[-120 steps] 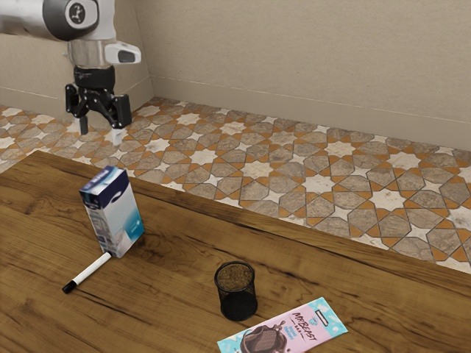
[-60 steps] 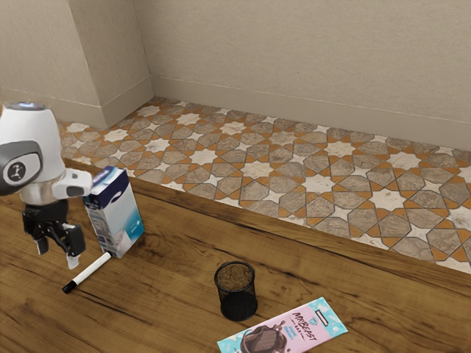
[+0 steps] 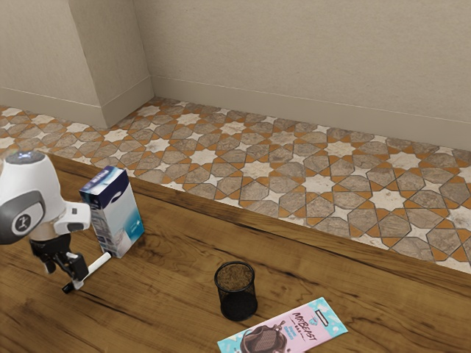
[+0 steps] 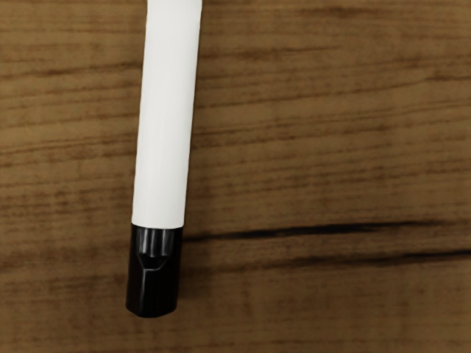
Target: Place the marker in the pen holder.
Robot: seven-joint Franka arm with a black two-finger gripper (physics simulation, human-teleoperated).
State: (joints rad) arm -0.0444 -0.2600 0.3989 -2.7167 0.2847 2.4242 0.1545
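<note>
At the exterior view's left edge, the white arm (image 3: 33,181) bends downward, its wrist (image 3: 50,226) above the black gripper (image 3: 64,277). The gripper points down, leaning slightly, and its jaws seem parted, though their dark shapes blur together somewhat.

At the exterior view's left, the arm (image 3: 38,184) is clad in a smooth white shell with rounded edges. It is capped by a grey disc (image 3: 27,157) tinged with blue. Its near side is marked by a dark grey, rounded joint cover (image 3: 10,208), on which a small emblem (image 3: 22,223) is ringed in a pale tone. A white block (image 3: 77,220) is set out from the side. Below, a metallic, beige-grey collar (image 3: 48,247) is followed by the black gripper (image 3: 64,277), built of angular links and finished with a pale tip (image 3: 79,282).
</note>
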